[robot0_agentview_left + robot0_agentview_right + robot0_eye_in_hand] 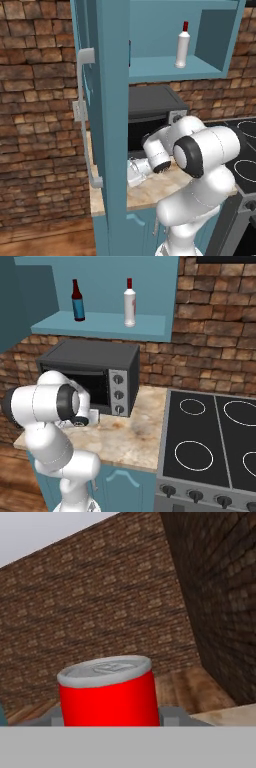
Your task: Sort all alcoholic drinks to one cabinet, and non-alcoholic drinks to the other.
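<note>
The red can point(106, 692) stands close before my pincer point(107, 719), between the grey fingers point(172, 716), its base cut off; whether they grip it I cannot tell. My arm hides the pincer low on the table point(135, 436) beside the microwave point(90, 373). On the cabinet shelf point(100, 326) stand the pale bottle point(130, 303) right and the dark bottle point(77, 301) left.

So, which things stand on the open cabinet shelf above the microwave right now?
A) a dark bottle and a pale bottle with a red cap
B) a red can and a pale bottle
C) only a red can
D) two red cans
A: the right base view shows the dark bottle and the pale bottle upright and apart on the shelf, while the red can sits close before the hand camera.
</note>
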